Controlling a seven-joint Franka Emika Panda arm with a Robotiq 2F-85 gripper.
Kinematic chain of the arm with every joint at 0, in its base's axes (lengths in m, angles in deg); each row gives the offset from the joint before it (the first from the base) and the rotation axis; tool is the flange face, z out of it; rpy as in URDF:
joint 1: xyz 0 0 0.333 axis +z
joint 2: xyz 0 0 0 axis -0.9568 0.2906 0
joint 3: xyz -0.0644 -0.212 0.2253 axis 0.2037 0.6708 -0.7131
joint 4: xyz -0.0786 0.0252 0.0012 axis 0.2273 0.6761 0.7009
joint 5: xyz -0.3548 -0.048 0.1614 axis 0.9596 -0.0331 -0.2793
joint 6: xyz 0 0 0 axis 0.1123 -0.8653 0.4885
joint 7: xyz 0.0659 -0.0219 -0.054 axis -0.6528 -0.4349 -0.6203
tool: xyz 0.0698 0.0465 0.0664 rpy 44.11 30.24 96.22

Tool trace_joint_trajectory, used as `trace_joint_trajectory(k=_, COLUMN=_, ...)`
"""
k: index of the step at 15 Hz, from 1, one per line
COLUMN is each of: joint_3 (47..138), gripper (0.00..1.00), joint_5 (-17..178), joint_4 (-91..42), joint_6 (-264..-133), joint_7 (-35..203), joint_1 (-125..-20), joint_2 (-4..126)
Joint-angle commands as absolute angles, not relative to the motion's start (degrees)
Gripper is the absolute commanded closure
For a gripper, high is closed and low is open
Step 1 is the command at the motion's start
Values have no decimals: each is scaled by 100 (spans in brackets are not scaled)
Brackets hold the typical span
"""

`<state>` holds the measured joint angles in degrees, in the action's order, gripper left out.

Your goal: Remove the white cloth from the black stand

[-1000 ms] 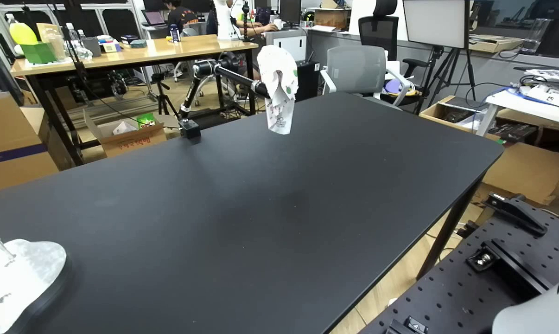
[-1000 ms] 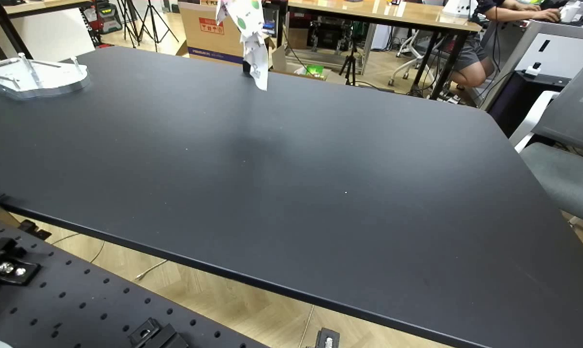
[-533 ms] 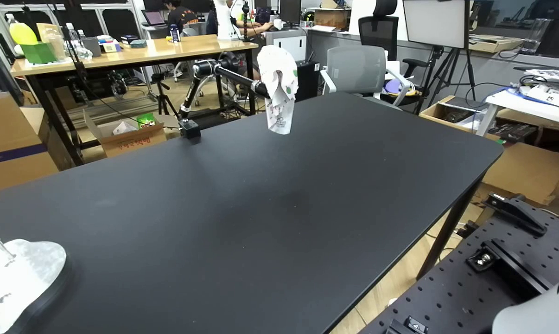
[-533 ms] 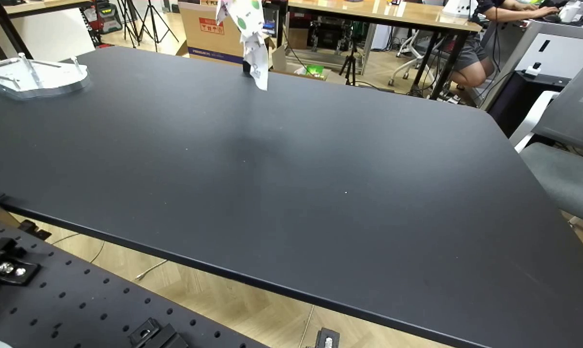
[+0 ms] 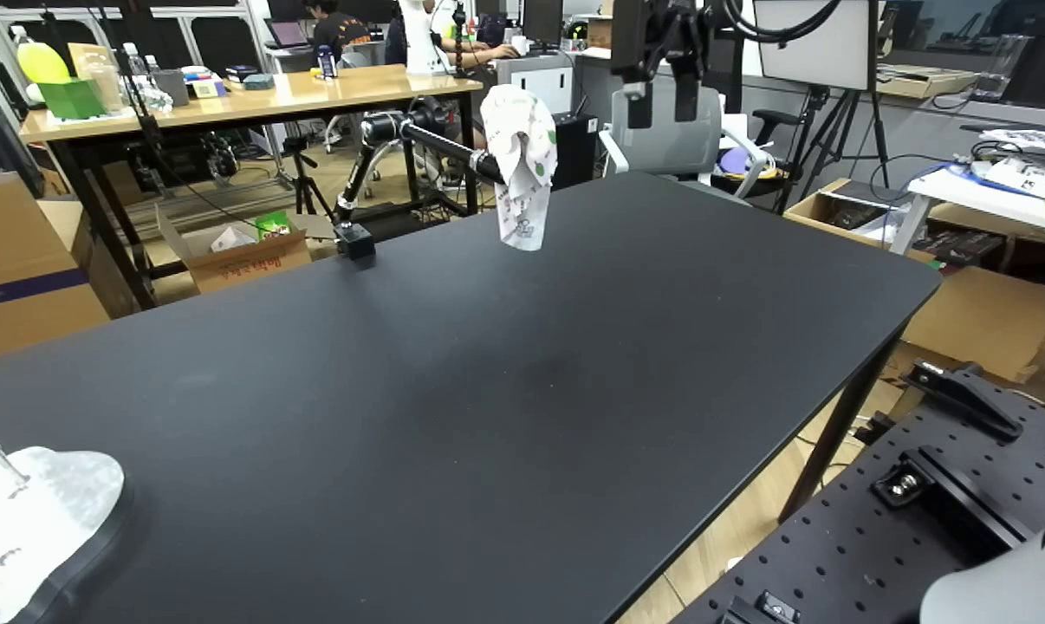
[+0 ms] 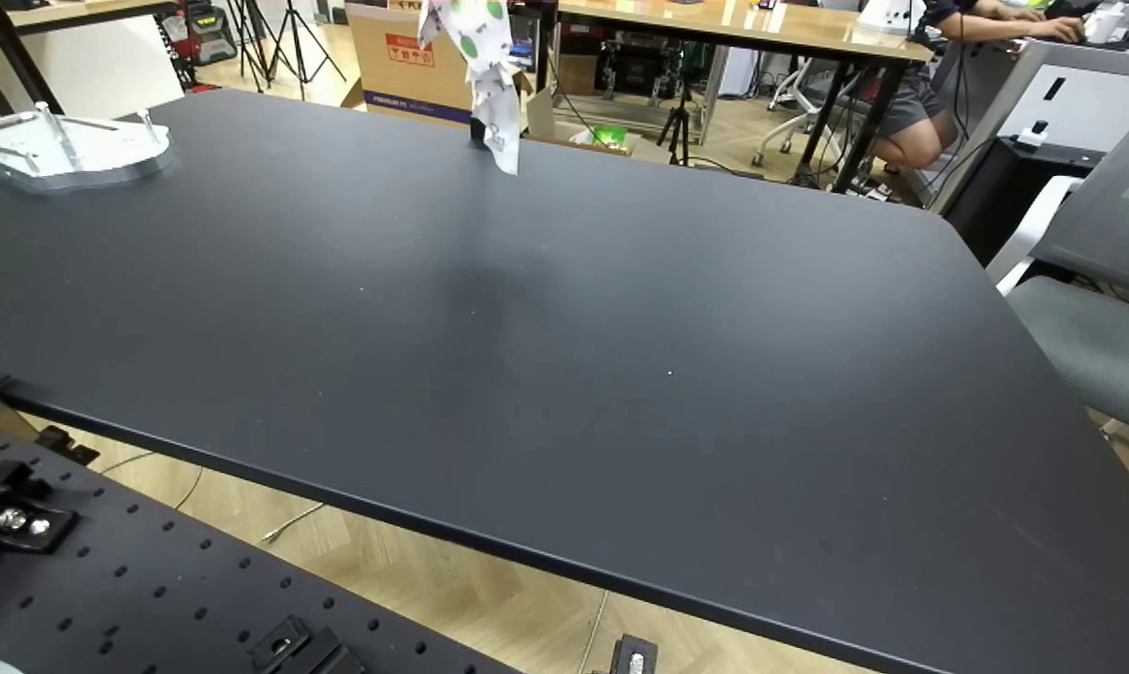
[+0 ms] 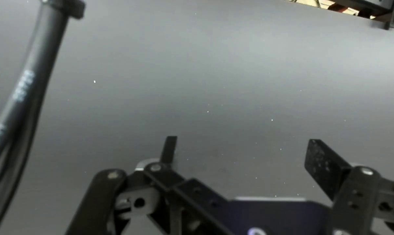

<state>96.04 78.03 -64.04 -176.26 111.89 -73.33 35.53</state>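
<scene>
The approach seems in hand: the jaws are spread wide, empty, while the cloth (image 5: 521, 178) hangs on the free end of the stand (image 5: 440, 144) above the table (image 5: 453, 381). The next move likely calls for reaching across, pinching the cloth and drawing it off. The wrist view lacks it, its folds hide the tip, and in an exterior view the cloth (image 6: 490, 80) is cut off above.
</scene>
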Motion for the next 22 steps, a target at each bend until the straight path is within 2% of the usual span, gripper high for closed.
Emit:
trace_joint_trajectory(k=1, joint_3=9305, gripper=0, joint_5=7985, joint_4=-5952, joint_6=-17821, joint_7=11316, joint_1=-7253, joint_2=4132)
trace_joint_trajectory(k=13, joint_3=8754, gripper=1, joint_5=8456, joint_4=-5550, joint_6=-19448, joint_7=11490, joint_1=-7164, joint_2=4612)
trace_joint_trajectory(k=14, joint_3=8741, gripper=25, joint_5=8436, joint_4=-5552, joint_6=-19494, joint_7=11496, joint_1=-7165, joint_2=4612)
trace_joint_trajectory(k=16, joint_3=8734, gripper=30, joint_5=8375, joint_4=-5534, joint_6=-19504, joint_7=11505, joint_1=-7175, joint_2=4609)
trace_joint_trajectory(k=22, joint_3=8753, gripper=73, joint_5=8292, joint_4=-5471, joint_6=-19422, joint_7=11526, joint_1=-7203, joint_2=4569)
